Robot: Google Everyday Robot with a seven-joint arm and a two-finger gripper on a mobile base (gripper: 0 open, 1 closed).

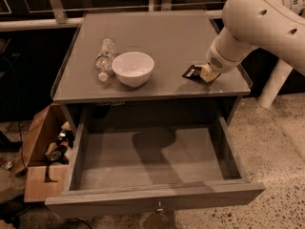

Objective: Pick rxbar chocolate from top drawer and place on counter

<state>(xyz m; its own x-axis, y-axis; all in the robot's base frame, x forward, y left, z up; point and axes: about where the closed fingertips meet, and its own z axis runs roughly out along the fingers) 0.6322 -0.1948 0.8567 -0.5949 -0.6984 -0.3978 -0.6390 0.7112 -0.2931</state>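
Note:
The rxbar chocolate (191, 72), a small black bar with a pale patch, is on the counter (167, 32) near its front right corner. My gripper (206, 74) is at the bar's right end, touching or very close to it, and mostly hidden under the white wrist of the arm (252, 23), which reaches in from the upper right. The top drawer (152, 197) is pulled fully open below the counter; its grey floor is bare, with only the arm's shadow on it.
A white bowl (133, 68) sits on the counter's front left part, with a clear plastic bottle (105, 56) lying beside it on its left. A cardboard box with clutter (40, 142) stands on the floor left of the cabinet. A white post (276, 80) stands at right.

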